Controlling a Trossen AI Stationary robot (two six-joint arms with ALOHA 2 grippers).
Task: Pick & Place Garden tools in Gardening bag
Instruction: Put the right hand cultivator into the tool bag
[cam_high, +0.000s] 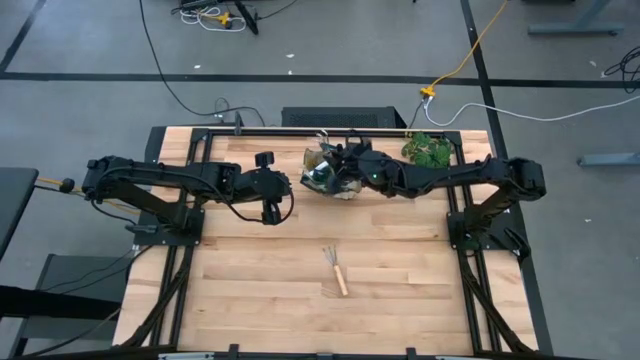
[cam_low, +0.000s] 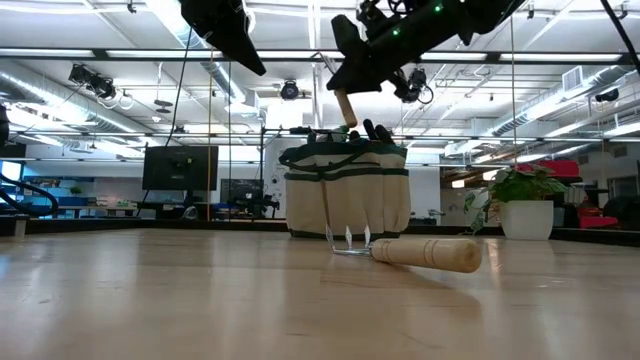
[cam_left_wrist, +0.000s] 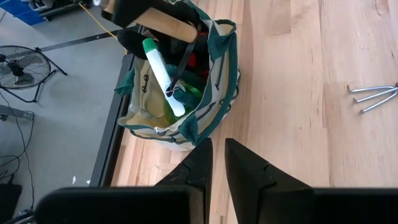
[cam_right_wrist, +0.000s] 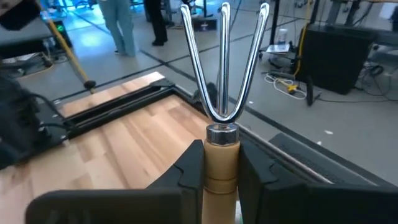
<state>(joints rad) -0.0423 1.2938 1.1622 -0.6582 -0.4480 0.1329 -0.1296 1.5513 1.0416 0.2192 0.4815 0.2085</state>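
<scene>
The beige gardening bag (cam_high: 322, 172) with green trim stands at the table's far middle; it also shows in the low view (cam_low: 347, 195). A green and white spray bottle (cam_left_wrist: 163, 74) and dark tools stick out of it. My right gripper (cam_high: 345, 165) hovers over the bag, shut on a wooden-handled mini rake (cam_right_wrist: 222, 93). A second mini rake (cam_high: 337, 270) lies flat on the table nearer the front. My left gripper (cam_left_wrist: 216, 158) is shut and empty, above the table left of the bag. My right gripper pinches the rake's wooden handle (cam_right_wrist: 221, 163) between its two fingers, just behind the metal collar. The handle lies across the fingers and the tines (cam_right_wrist: 224, 56) stick up above the fingertips. The rake is lifted clear, its handle's free end (cam_low: 345, 106) slanting down over the bag's opening.
A leafy plant in a white pot (cam_high: 428, 150) stands at the far right, beside my right arm. The lying rake (cam_low: 420, 252) is in front of the bag. Bare wood stretches over the table's near half. People stand in the room beyond the table.
</scene>
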